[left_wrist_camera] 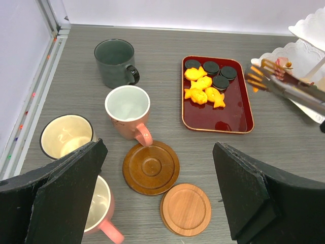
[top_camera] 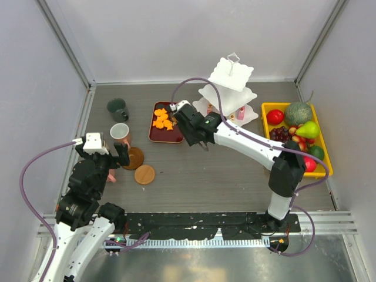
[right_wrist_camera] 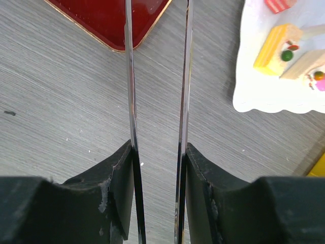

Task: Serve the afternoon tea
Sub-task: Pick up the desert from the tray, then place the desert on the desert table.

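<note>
Serving looks barely begun. At far left the four mugs stand bunched on the bare grey wood-grain table, none on a coaster: a cream mug (left_wrist_camera: 65,136), a pink mug (left_wrist_camera: 129,114) with a white inside, a second pink mug (left_wrist_camera: 99,211) and a matte green mug (left_wrist_camera: 116,63), all glazed and cylindrical with loop handles. The left gripper (left_wrist_camera: 158,150) hovers over them, its black fingers spread wide and empty. Just beside the pink mug lie two round wooden coasters, one dark (left_wrist_camera: 151,166) with turned rings and one pale (left_wrist_camera: 186,209), touching or nearly so. Further right, the glossy red tray (left_wrist_camera: 217,117) holds the orange sweets (left_wrist_camera: 203,89), fish-like in shape, and the black sweets (left_wrist_camera: 210,68), flat discs; none is on the stand yet. The right gripper (right_wrist_camera: 158,152) pinches thin polished metal tongs (right_wrist_camera: 130,101); whether their tips carry anything I cannot tell. The white scallop-edged stand (top_camera: 230,73) has pink-yellow cake pieces (right_wrist_camera: 277,48) on its bottom tier, while the upper tiers look bare. A yellow fruit tray (top_camera: 265,107) sits at far right.
</note>
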Action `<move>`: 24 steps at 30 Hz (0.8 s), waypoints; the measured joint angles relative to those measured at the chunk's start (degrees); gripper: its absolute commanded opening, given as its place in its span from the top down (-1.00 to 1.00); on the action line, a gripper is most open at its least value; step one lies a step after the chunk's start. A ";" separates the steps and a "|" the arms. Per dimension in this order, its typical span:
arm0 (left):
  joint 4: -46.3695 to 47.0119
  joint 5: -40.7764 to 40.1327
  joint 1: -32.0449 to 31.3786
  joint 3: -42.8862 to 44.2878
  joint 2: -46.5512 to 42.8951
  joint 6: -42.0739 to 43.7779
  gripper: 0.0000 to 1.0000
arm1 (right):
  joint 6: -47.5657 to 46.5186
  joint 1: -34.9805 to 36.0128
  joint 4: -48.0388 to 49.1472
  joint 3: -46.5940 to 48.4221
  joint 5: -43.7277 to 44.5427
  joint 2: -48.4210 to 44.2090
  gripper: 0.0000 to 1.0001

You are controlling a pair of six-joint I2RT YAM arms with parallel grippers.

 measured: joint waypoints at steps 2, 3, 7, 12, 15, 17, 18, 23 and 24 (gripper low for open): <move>0.02 0.00 0.00 0.00 0.00 0.00 -0.98 | -0.24 -0.46 -0.24 -0.09 0.63 -1.97 0.24; 0.02 0.00 0.00 0.00 0.00 0.00 -0.98 | -0.39 -0.72 -0.28 -0.11 1.03 -3.15 0.24; 0.02 0.00 0.00 -0.02 0.00 0.00 -0.98 | -1.01 -3.02 -0.24 -0.13 2.47 -7.63 0.24; 0.00 0.00 0.00 -0.02 0.00 0.00 -0.98 | -1.90 -8.15 -0.17 -0.13 3.87 -9.97 0.25; 0.00 0.00 0.00 -0.02 0.00 0.00 -0.98 | -2.45 -11.30 -0.04 -0.42 3.52 -9.92 0.26; 0.00 0.00 0.00 -0.02 0.00 0.00 -0.98 | -2.69 -12.96 0.09 -0.50 3.28 -9.88 0.26; 0.00 0.00 0.00 -0.02 0.00 0.00 -0.98 | -2.82 -13.77 0.31 -0.55 3.21 -9.79 0.26; 0.02 0.00 0.00 -0.09 0.00 0.00 -0.98 | -3.48 -16.74 1.77 -0.74 2.34 -9.01 0.26; 0.02 0.00 0.00 -0.09 0.00 0.00 -0.98 | -3.50 -17.25 2.08 -0.76 2.12 -8.66 0.25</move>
